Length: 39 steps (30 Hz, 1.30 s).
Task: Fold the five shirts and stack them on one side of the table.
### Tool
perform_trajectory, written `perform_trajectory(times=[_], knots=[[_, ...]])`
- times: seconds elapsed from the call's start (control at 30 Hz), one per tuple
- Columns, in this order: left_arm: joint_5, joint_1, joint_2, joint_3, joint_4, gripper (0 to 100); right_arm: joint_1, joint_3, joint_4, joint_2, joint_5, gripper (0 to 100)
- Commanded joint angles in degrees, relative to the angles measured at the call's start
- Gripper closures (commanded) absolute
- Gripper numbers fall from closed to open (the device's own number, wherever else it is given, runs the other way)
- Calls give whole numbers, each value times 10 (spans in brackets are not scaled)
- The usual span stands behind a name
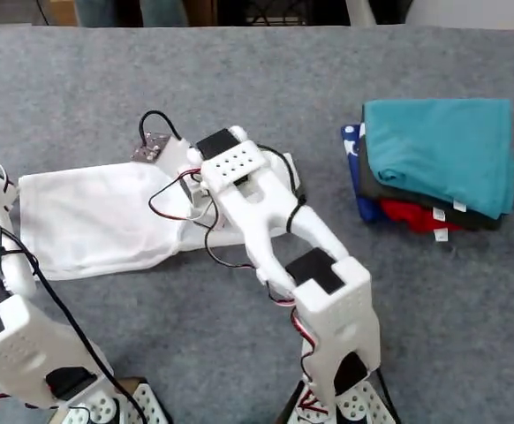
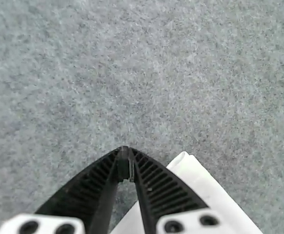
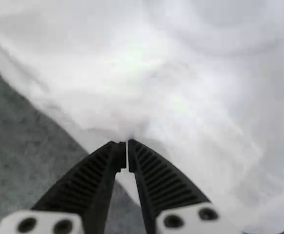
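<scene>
Shirt [image 1: 98, 221] lies centre-left, long axis left-right. Right gripper [image 3: 127, 144] is closed over its right half. Left gripper [image 2: 126, 161] is closed on nothing, just off the left end. Stack [image 1: 438, 159] is upper right, so the right arm is nearer.

From above, the right arm's body hides the right gripper [image 3: 127, 143] and the part of the white shirt [image 1: 89, 221] under it. Far from it, the teal shirt [image 1: 442, 150] covers most of the grey shirt [image 1: 372, 181], red shirt [image 1: 407, 215] and blue shirt [image 1: 354, 172].
</scene>
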Motion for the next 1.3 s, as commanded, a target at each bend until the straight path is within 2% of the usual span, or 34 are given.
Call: perform_trajectory(times=[0.0, 0.33, 0.4, 0.57, 0.67, 0.77, 0.97, 1.07, 1.17, 1.27], knots=[[-5, 0, -4, -29, -6, 970, 10, -28, -83, 15, 5, 983], [-5, 0, -4, -29, -6, 970, 70, -109, -160, 27, 3, 983], [-5, 0, -4, -29, -6, 970, 77, -130, -105, 7, 3, 983], [-5, 0, -4, -29, -6, 970, 47, -164, 128, -43, 4, 984], [-5, 0, -4, -29, -6, 970, 23, -158, 195, -45, 2, 984], [-5, 0, -4, -29, -6, 970, 25, -125, 154, -25, 2, 984], [-5, 0, -4, -29, -6, 970, 78, -43, -11, 90, 2, 984], [-5, 0, -4, -29, -6, 968, 84, -59, 11, 112, 2, 984], [-5, 0, -11, -35, 5, 968, 79, -129, 91, 80, 2, 984], [-5, 0, -63, -67, 91, 966, 69, -217, 164, 36, 3, 984]])
